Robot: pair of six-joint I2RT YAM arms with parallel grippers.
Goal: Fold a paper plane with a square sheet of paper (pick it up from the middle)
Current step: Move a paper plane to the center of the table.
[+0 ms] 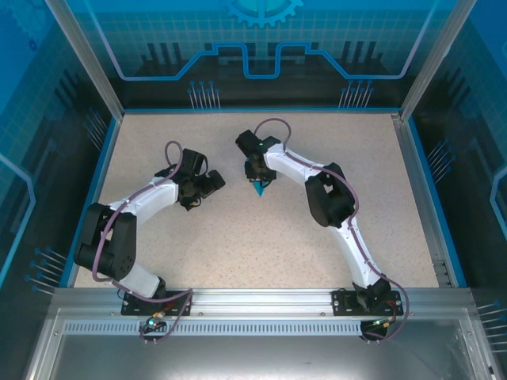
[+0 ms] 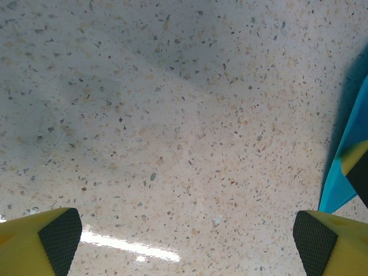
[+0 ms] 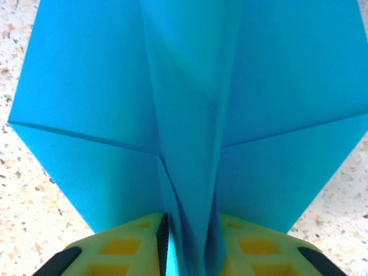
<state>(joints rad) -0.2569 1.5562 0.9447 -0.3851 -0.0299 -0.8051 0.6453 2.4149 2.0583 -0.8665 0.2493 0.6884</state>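
Top: paper plane (image 1: 257, 191) mid-table under right gripper (image 1: 259, 181); left gripper (image 1: 212, 184) nearby on its left, apart.
Left wrist: jaws wide, empty.
Right wrist: wings spread, keel between fingers, can't tell if pinched.
Folding looks done; only release remains.

Illumination is bright, diffuse and overhead in all views. In the top external view the table (image 1: 238, 237) is evenly lit, with only faint, soft shadows beside the left arm (image 1: 146, 202) and right arm (image 1: 333, 198); the surrounding blue panels (image 1: 47, 119) render darker. In the left wrist view a broad, soft-edged shadow crosses the upper table surface, a narrow white glare streak (image 2: 123, 244) lies at lower left, and the yellow fingers (image 2: 34, 241) are slightly out of focus. In the right wrist view the paper plane (image 3: 190, 103) is sharp, with gentle shading along its creases.
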